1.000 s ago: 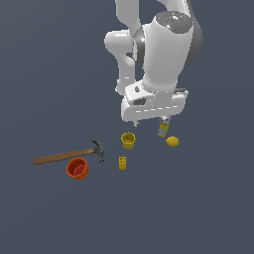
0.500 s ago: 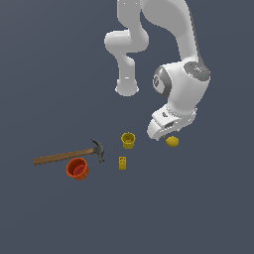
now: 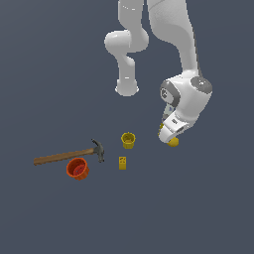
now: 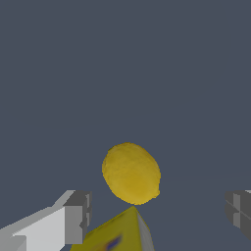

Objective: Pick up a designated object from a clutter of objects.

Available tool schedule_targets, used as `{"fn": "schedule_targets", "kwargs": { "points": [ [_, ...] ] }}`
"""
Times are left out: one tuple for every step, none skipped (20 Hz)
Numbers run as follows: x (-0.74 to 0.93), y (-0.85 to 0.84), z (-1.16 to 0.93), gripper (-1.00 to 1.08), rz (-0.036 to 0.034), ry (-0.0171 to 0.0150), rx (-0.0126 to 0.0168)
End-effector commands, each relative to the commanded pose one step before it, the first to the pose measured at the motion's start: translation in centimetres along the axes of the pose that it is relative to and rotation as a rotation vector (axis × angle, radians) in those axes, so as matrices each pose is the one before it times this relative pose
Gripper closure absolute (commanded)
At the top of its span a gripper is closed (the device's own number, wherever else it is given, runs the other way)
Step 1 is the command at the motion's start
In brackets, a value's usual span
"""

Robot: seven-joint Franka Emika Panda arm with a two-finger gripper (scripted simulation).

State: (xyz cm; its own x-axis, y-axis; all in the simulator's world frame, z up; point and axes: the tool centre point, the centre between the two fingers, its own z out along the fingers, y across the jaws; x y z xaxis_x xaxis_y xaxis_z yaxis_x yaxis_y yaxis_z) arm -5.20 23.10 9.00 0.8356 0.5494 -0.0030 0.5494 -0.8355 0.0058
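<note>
End effector (image 4: 157,215): released; the two grey fingers (image 4: 78,215) stand wide apart, and one is cut off at the wrist picture's edge. In the exterior view it is mostly hidden under the white wrist housing.
Bar (image 4: 120,230): yellow and grey, only its upper corner in the wrist picture, between the fingers; just beside the lemon, contact not clear.
Lemon (image 4: 131,172): plain yellow, rounded, on the tabletop (image 3: 198,208), untouched by either finger. In the exterior view only a small part shows below the end effector (image 3: 173,142).
Yellow cup (image 3: 128,140): upright, hollow top, near the lemon toward the exterior view's left.
Yellow block (image 3: 122,162): small, flat, near the cup.
Hammer (image 3: 69,156): wooden handle, dark head toward the block.
Orange cup (image 3: 78,169): touching or overlapping the hammer handle; cannot tell which.
</note>
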Motion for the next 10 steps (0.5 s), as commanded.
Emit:
{"fn": "schedule_targets", "kwargs": {
  "points": [
    [-0.040,-0.866,0.743,-0.92,-0.01820,0.00252,0.00352],
    [-0.017,-0.215,0.181,-0.92,-0.00439,0.00027,0.00096],
    [-0.013,-0.153,0.129,-0.92,-0.00312,0.00019,0.00070],
    [-0.008,-0.093,0.077,-0.92,-0.00190,0.00012,0.00043],
    [-0.002,-0.033,0.026,-0.92,-0.00067,0.00004,0.00015],
    [-0.015,0.120,-0.111,-0.92,0.00280,-0.00141,-0.00043],
    [-0.001,0.000,0.031,-0.92,0.00000,0.00000,0.00000],
    [-0.003,0.000,0.092,-0.92,0.00000,0.00000,0.00000],
    [-0.006,0.001,0.152,-0.92,0.00000,0.00000,0.00000],
    [-0.005,-0.024,0.206,-0.92,-0.00047,0.00013,0.00006]
  ]
}}
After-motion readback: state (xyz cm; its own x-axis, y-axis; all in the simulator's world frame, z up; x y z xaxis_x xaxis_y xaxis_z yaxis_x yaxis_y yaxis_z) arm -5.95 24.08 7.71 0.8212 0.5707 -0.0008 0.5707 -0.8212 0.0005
